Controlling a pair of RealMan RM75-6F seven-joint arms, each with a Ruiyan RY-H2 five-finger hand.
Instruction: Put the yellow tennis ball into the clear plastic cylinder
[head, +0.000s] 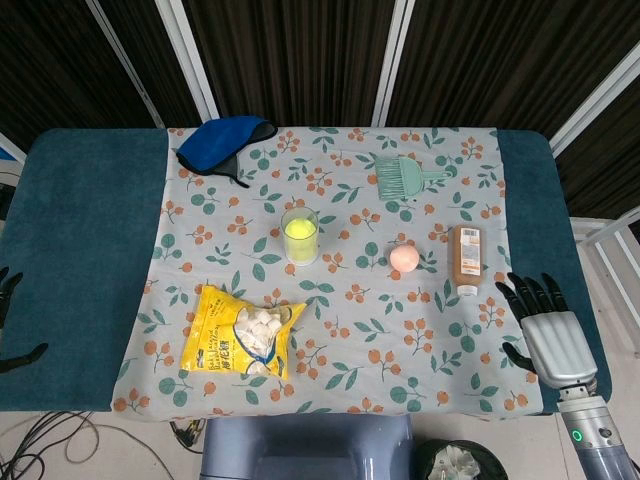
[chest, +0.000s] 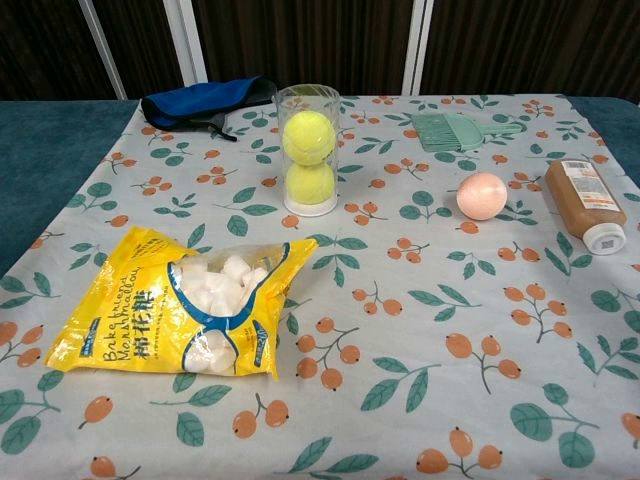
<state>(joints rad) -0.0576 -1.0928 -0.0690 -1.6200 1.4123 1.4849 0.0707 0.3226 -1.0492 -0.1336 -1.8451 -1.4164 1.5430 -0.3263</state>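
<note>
Two yellow tennis balls (chest: 308, 137) sit stacked inside the clear plastic cylinder (chest: 308, 150), so nothing seems left; my right hand (head: 545, 330), far right of the cylinder, is empty with fingers spread.

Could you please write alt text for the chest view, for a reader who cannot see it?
An upright clear plastic cylinder holds two stacked yellow tennis balls on a floral tablecloth. A yellow marshmallow bag lies front left, a blue cloth back left; a peach ball, a green brush and a brown bottle sit to the right. No hand shows.
</note>
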